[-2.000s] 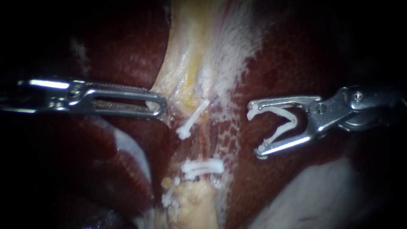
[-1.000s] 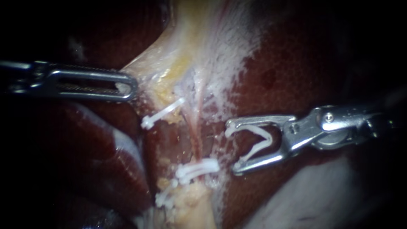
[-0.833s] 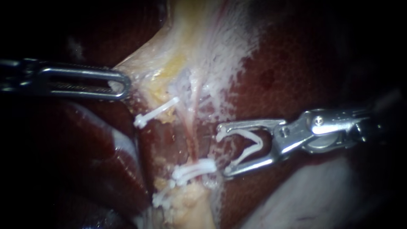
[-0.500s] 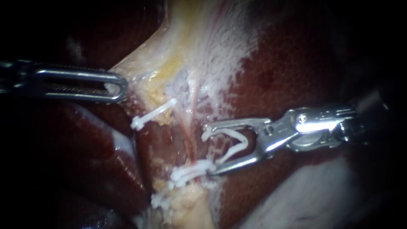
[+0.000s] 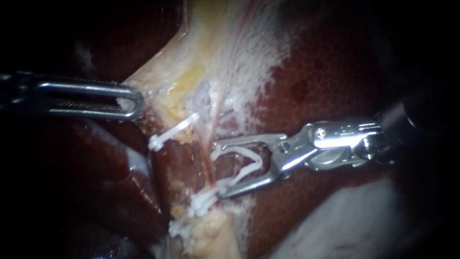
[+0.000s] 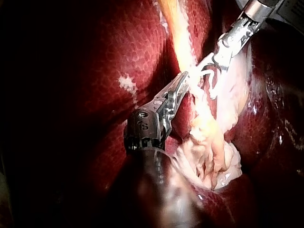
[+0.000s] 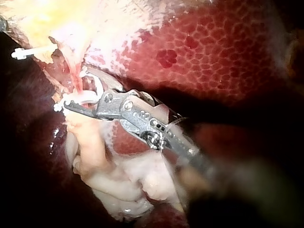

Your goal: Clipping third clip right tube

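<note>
My right instrument [image 5: 218, 169] comes in from the right, its jaws standing wide apart with an open white clip [image 5: 239, 160] seated between them. The jaw tips reach the thin pink right tube [image 5: 214, 115], which runs down at their mouth. A closed clip [image 5: 205, 200] crosses the tube just below the lower jaw. Another clip [image 5: 172, 130] sits on the left tube, and a third clip [image 5: 179, 226] lies lower down. My left instrument [image 5: 133, 100] is shut on pale tissue [image 5: 158, 81] and holds it out to the left. In the right wrist view the loaded clip [image 7: 90, 97] straddles the tube.
Dark red liver [image 5: 335, 72] lies on both sides of the pale stalk. Yellowish fatty tissue [image 5: 213, 235] sits below the lower clips. A pale fold [image 5: 364, 216] lies beneath my right instrument's shaft. The left wrist view shows my right instrument [image 6: 213, 76] just beyond my left instrument's jaws [image 6: 184, 80].
My right instrument has moved left and down with its open clip, from over the liver to the right tube. My left instrument has drawn the pale tissue further left.
</note>
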Available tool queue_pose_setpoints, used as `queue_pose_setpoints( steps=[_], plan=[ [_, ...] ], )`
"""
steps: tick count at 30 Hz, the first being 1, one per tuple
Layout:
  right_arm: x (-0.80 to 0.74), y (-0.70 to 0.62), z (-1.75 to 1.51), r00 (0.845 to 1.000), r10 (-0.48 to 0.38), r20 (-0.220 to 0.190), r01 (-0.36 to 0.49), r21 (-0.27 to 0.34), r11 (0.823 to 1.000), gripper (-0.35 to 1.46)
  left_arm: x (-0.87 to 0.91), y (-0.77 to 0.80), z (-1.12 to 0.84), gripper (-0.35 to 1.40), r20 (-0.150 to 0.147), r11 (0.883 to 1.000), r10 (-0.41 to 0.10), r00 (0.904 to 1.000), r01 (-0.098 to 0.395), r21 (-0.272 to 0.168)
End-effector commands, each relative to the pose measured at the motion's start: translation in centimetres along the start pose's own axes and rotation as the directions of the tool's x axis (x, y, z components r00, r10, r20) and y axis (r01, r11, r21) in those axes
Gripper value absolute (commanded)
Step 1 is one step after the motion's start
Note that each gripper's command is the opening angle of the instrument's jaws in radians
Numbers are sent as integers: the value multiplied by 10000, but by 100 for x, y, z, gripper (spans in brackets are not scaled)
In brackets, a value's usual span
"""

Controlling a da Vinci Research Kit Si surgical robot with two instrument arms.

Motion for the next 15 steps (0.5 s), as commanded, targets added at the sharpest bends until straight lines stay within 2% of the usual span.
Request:
queue_pose_setpoints(
  steps=[1, 15],
  plan=[
    [0, 0, 2, 10000, -7, 8, 7, 79, 10000, 59, 0, -1, 0, -35, -7, 10000, 9, 10000, -9, -1],
    [-5, 8, 2, 10000, 48, 27, -49, 184, 9998, 59, -1, -6, -1, -35, 27, 10000, 3, 10000, -3, -12]
  ],
)
